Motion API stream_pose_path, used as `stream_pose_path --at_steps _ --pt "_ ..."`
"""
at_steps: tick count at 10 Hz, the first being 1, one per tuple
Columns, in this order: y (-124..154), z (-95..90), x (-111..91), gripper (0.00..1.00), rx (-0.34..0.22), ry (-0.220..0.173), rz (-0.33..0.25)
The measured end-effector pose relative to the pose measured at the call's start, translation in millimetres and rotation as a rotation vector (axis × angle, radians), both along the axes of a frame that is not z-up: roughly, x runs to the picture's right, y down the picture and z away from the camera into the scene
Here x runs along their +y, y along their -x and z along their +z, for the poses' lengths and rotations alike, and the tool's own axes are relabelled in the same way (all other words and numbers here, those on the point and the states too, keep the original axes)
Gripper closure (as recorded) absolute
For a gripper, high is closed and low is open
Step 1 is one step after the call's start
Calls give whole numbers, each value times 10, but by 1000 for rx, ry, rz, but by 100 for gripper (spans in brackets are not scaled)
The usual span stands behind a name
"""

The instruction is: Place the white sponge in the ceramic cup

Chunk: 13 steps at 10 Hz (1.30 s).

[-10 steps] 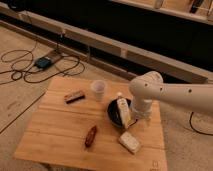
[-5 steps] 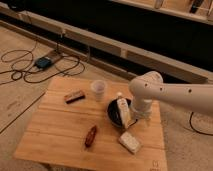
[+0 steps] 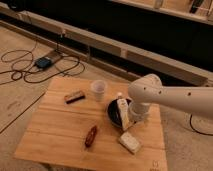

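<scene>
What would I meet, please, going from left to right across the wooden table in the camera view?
Dark bar, ceramic cup, white sponge. The tool, at the black bowl with the white bottle, overlaps the sponge's span, and the brown item overlaps the cup's, so I leave those out.

- White tubular arm (image 3: pixel 175 97), smooth-shelled, small dark dots along its side, reaching in from 3 o'clock.
- Bulbous white joint (image 3: pixel 145 90); gripper (image 3: pixel 136 116) at its 6 o'clock.

White gripper (image 3: pixel 136 116) hung at the wide black bowl (image 3: pixel 113 112). Left of it stood a plain white ceramic cup (image 3: pixel 99 90); just below, a cream-white rectangular sponge (image 3: pixel 129 142) on the pale wooden table (image 3: pixel 60 131).
</scene>
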State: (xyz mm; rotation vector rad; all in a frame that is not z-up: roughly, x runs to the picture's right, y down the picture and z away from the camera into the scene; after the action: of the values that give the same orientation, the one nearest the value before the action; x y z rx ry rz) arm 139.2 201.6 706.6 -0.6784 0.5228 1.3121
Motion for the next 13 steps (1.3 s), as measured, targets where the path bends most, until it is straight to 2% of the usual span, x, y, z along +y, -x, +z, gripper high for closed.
stream_pose_path --at_steps 2,4,7,9,13 --pt "175 -2 265 33 -80 8 -19" --pt "287 32 536 33 -127 29 -25" --pt "262 225 794 33 -139 52 -42" --pt "220 439 799 33 -130 39 -62" --pt "172 622 730 33 -120 11 -99"
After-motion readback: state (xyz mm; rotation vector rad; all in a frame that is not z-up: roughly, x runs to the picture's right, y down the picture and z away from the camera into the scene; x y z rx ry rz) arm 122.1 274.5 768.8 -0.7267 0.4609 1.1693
